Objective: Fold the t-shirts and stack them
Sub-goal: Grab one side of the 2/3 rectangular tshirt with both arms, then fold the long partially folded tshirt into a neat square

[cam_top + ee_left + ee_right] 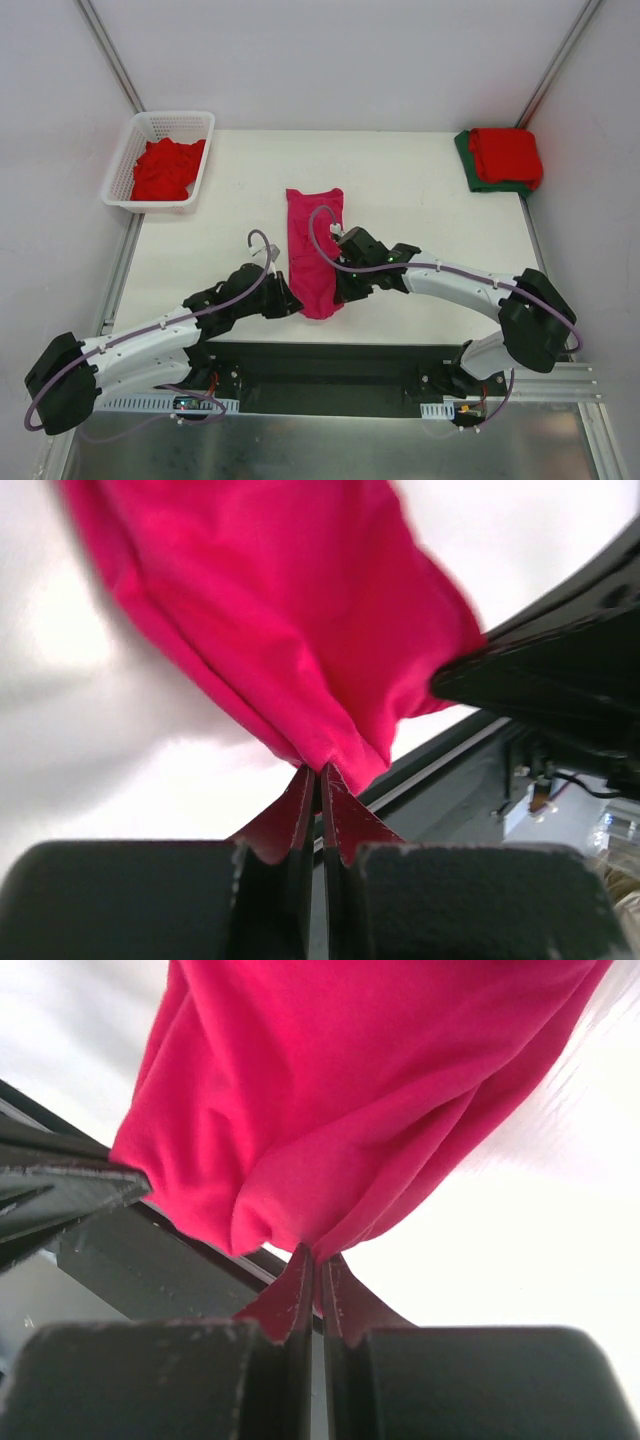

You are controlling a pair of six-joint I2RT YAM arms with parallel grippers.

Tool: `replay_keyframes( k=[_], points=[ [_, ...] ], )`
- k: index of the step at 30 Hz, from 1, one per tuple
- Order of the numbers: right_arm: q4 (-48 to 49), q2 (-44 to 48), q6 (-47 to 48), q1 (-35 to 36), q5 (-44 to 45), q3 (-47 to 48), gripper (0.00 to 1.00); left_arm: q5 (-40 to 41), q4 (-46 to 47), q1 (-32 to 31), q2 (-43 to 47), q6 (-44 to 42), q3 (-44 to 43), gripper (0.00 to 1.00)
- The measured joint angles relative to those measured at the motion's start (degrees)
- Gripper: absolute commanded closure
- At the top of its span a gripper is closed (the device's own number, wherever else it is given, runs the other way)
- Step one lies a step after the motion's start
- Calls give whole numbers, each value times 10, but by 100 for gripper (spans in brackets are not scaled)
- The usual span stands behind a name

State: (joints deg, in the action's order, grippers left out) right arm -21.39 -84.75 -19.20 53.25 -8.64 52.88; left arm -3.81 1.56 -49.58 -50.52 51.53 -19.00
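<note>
A magenta-pink t-shirt (314, 250) lies as a long narrow strip down the middle of the table. My left gripper (297, 298) is shut on its near left corner, and the cloth (290, 630) rises from between the pads. My right gripper (340, 290) is shut on its near right corner, with the cloth (340, 1110) bunched above the pads. The two grippers sit close together at the shirt's near end. A folded red t-shirt (506, 155) lies on a folded dark green one (468, 160) at the back right.
A white lattice basket (125, 185) at the back left holds crumpled red shirts (165, 168). A black rail (330, 370) runs along the table's near edge. Metal frame posts stand at both back corners.
</note>
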Motion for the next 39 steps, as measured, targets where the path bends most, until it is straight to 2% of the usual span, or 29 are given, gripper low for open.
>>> replay_keyframes(
  k=[7,17,31,39],
  points=[
    [-28,15,24,0,25,45,99,14,-17,0,-21,-33,-77,100],
    [-45,15,35,-10,61,48,99,61,-85,2,-27,-78,-133,100],
    [-48,14,71,-86,75,97,98,62,-100,80,-59,-136,-182,100],
    [-48,-30,92,-112,57,159,98,45,-95,120,-88,-164,-204,100]
  ],
)
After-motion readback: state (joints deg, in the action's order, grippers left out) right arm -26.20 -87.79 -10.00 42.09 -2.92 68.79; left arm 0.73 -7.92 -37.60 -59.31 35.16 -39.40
